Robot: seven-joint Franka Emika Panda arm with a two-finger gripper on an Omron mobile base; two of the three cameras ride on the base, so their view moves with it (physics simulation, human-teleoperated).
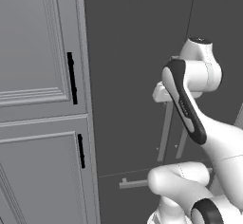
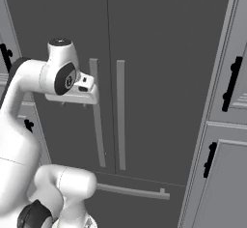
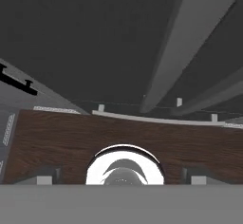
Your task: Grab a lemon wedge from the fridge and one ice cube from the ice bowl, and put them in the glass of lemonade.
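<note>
The fridge (image 1: 133, 76) (image 2: 159, 53) is tall and dark grey, and both its doors are closed. My gripper (image 2: 90, 95) (image 1: 160, 94) sits at the top of the left door's long light-grey handle (image 2: 99, 135) (image 1: 165, 128), right against it. In the hand view the gripper (image 3: 121, 175) looks down along the door, with its fingertips (image 3: 45, 175) far apart, so it is open and holds nothing. That handle (image 3: 190, 42) runs past as a broad pale bar. The lemon wedge, the ice cube, the ice bowl and the glass of lemonade are out of view.
The right door's handle (image 2: 120, 116) (image 1: 182, 144) hangs parallel beside the left one. A horizontal drawer handle (image 2: 130, 191) (image 1: 130, 183) (image 3: 152, 118) lies below. Panelled light-grey cabinets with black handles flank the fridge (image 1: 38, 76) (image 2: 231, 164). Dark wooden floor (image 3: 71, 137) lies beneath.
</note>
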